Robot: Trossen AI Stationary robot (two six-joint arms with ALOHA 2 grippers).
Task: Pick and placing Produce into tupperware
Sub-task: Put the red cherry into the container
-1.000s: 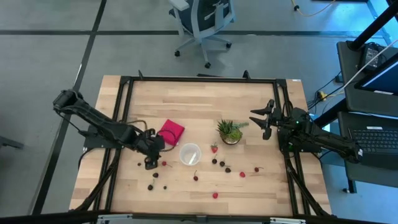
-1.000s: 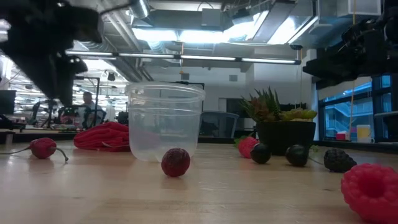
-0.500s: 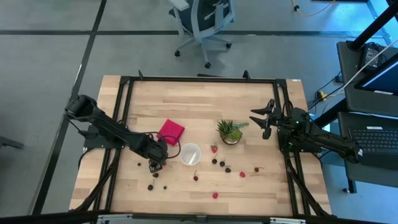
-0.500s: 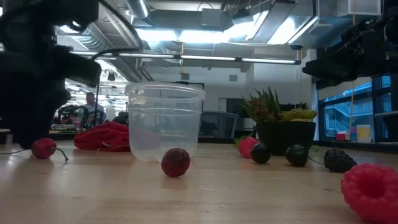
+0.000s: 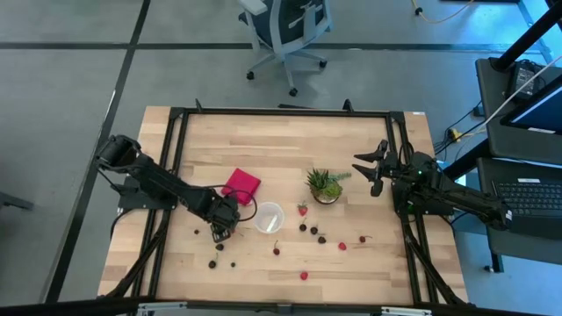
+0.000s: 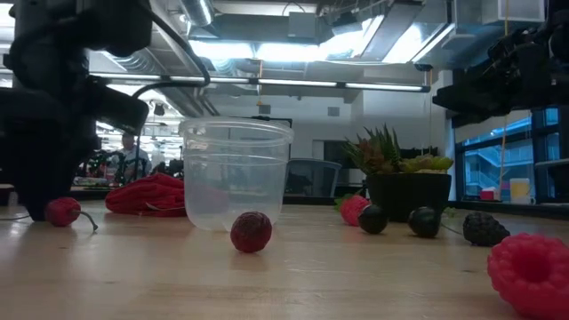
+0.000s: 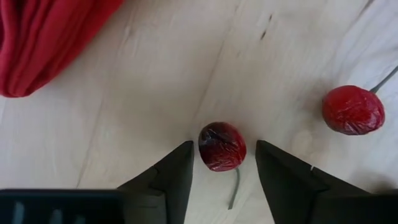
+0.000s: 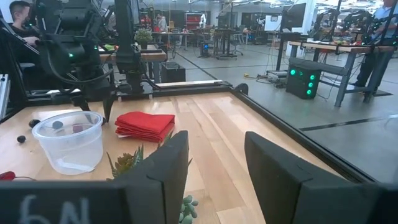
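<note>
My left gripper [image 5: 219, 230] [image 7: 224, 155] is open and low over the table, left of the tupperware. Its fingertips stand on either side of a dark red cherry [image 7: 222, 146] that lies on the wood; a narrow gap shows on each side. A brighter red cherry with a stem [image 7: 352, 110] lies close by. The tupperware [image 5: 269, 217] [image 6: 235, 173], a clear round cup, stands upright on its base. More produce [image 5: 313, 230] is scattered on the table near and right of it. My right gripper [image 5: 376, 172] waits open by the table's right edge.
A red folded cloth [image 5: 241, 184] lies just beyond my left gripper. A spiky potted plant [image 5: 325, 185] stands right of the tupperware. A raspberry [image 6: 533, 271] and dark berries [image 6: 425, 221] sit near the low camera. The near part of the table [image 5: 263, 272] holds few berries.
My left gripper has come down to the table and shifted slightly toward the tupperware, ending with its fingers around the dark cherry. The right arm has kept still.
</note>
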